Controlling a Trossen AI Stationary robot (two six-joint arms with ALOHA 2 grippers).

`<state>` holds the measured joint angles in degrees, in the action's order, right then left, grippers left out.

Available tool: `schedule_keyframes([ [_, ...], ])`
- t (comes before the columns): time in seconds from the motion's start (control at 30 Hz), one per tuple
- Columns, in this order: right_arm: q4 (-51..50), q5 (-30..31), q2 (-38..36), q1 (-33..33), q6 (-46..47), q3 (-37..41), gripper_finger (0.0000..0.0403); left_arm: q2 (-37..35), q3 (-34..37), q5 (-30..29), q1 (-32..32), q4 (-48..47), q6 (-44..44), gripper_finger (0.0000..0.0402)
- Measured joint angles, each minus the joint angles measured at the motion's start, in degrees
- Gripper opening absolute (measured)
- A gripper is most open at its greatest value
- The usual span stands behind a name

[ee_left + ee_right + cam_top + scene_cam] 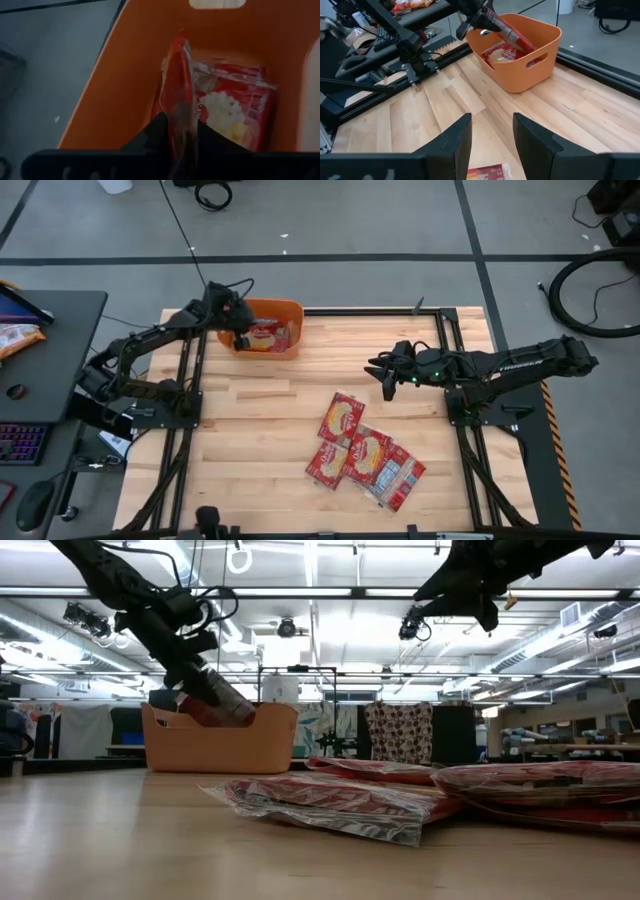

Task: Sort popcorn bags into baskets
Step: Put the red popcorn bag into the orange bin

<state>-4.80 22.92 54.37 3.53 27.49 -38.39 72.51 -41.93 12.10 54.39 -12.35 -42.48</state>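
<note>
orange bin (pixel 287 310): table's far-left corner, one red popcorn bag (pixel 230 107) flat inside | left gripper (pixel 240 340): clamped on second bag (pixel 180 95), edge-on over bin | right gripper (pixel 385 380): jaws apart, empty

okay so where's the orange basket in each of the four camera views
High view: basket at the table's far edge, left of centre.
Low view: basket left of centre, far across the table.
Left wrist view: basket fills most of the picture.
Right wrist view: basket upper right of centre.
Shared landmark: the red popcorn bag in the left gripper at the basket.
</note>
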Motion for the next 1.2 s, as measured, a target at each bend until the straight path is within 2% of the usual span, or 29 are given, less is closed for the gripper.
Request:
schedule_keyframes([
  [0.17, 0.00, -0.01, 0.00, 0.00, 1.54, 0.00, 0.0148, -0.08, 0.00, -5.60, -0.67, -0.29, 0.71, 0.0105],
  [0.37, 0.00, -1.90, 0.00, 0.00, 3.43, 0.00, 0.0148, -1.82, -0.04, -9.78, -1.06, -4.99, 6.92, 0.0152],
  [0.53, 0.00, -3.41, 0.00, 0.00, 2.98, 0.00, 0.0148, -4.63, -0.04, -16.52, -3.16, -10.48, 9.83, 0.0162],
  [0.67, 0.00, -4.15, 0.00, 0.00, 2.12, 0.00, 0.0148, -8.21, -0.04, -17.51, -5.90, -12.02, 16.00, 0.0161],
  [0.8, -0.13, -7.15, 0.00, 0.00, 1.10, 0.00, 0.0148, -13.00, -0.04, -14.17, -9.59, -10.70, 28.95, 0.0160],
  [0.9, -3.27, -10.01, 0.15, 0.00, 0.77, 0.00, 0.0148, -15.66, -0.09, -6.85, -13.07, -9.81, 39.83, 0.0160],
  [1.0, -8.58, -12.95, 1.40, 0.00, -1.15, 0.00, 0.0148, -16.43, -0.11, -1.20, -17.32, -8.90, 46.99, 0.0160],
  [1.2, -12.20, -20.65, 7.28, 0.15, -12.01, 0.00, 0.0148, -16.26, -0.11, 1.46, -28.28, -8.82, 61.47, 0.0160],
])
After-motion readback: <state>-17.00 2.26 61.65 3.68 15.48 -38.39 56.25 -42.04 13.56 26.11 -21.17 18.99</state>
